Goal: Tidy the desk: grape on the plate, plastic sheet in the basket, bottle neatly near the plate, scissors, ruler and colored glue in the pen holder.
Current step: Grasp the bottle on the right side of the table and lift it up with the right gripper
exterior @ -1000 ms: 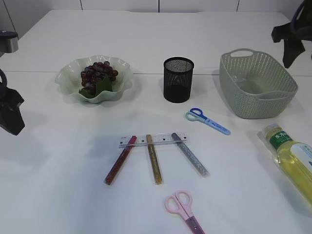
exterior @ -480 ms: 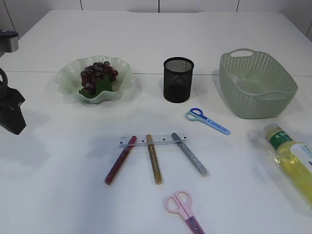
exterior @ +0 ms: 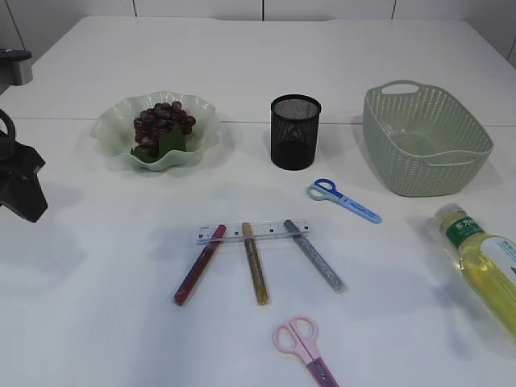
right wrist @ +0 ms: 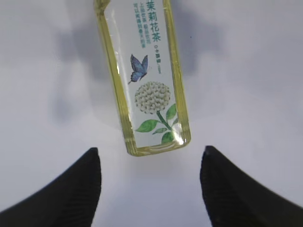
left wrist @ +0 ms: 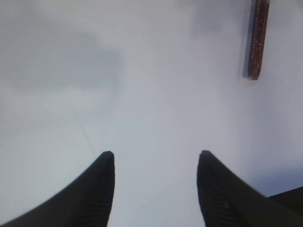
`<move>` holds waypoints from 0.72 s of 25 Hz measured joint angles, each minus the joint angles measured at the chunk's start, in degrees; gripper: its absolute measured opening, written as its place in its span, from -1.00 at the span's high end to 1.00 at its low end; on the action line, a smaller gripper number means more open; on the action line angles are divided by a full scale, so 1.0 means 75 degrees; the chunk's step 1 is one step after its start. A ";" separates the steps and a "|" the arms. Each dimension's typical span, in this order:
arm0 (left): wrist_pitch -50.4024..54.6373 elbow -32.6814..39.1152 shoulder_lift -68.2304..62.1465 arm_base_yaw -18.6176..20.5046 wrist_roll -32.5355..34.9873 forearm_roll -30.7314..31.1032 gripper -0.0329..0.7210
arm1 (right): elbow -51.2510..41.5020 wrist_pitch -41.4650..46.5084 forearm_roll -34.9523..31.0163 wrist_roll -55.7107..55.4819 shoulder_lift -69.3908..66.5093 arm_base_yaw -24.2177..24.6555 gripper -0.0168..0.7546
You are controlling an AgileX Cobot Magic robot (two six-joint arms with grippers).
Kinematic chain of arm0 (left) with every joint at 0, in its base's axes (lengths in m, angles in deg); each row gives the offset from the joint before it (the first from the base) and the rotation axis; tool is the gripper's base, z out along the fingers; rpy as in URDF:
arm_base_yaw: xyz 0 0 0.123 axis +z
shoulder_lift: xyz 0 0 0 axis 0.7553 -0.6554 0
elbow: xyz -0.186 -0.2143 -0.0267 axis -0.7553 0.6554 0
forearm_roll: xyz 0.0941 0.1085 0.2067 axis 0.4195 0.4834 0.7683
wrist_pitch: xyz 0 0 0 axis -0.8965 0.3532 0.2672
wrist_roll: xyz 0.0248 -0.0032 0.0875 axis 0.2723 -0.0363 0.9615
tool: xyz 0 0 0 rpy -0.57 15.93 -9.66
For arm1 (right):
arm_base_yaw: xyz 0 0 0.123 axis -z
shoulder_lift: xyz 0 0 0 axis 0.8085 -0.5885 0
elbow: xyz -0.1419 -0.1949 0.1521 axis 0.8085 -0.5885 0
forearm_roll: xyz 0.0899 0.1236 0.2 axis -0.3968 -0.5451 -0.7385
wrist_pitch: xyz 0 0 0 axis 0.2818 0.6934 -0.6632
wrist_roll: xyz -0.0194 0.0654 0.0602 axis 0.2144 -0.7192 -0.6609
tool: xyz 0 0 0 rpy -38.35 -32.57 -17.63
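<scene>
Right wrist view: right gripper [right wrist: 149,187] hangs open and empty right over the base of the tea bottle [right wrist: 143,75], which lies flat on the table, probably lining up a grab to move it by the plate [exterior: 107,129]. Left gripper [left wrist: 154,187] also open and empty, high over bare table near the red glitter glue [left wrist: 256,40].

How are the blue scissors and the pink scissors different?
The blue scissors lie near the black pen holder; the pink scissors lie at the front edge of the table, below the glue sticks. The blue scissors have a blue ring and a pale ring for handles, the pink scissors two pink rings. The blue scissors point right, the pink scissors point toward the front. Both lie flat, closed, and outside the pen holder.
</scene>
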 joint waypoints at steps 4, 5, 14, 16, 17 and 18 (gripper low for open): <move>0.0000 0.0000 0.0000 0.0000 0.0000 0.0000 -0.16 | -0.0366 -0.0447 0.0000 0.0400 0.0013 0.0000 -0.60; 0.0000 0.0000 0.0000 0.0000 0.0000 0.0000 -0.16 | -0.0426 -0.0507 0.0000 0.0441 0.0013 0.0000 -0.64; -0.0013 0.0000 0.0000 0.0000 0.0011 0.0000 -0.16 | -0.0834 -0.1202 0.0115 0.0705 -0.0437 0.0000 -0.69; -0.0028 0.0000 0.0000 0.0000 0.0019 -0.0016 -0.16 | -0.0832 -0.1258 0.0157 0.0714 -0.0533 0.0000 -0.69; -0.0028 0.0000 0.0000 0.0000 0.0029 -0.0016 -0.16 | -0.0832 -0.1293 0.0160 0.0714 -0.0600 0.0000 -0.69; -0.0028 0.0000 0.0000 0.0000 0.0029 -0.0016 -0.16 | -0.0832 -0.1308 0.0174 0.0714 -0.0687 0.0000 -0.69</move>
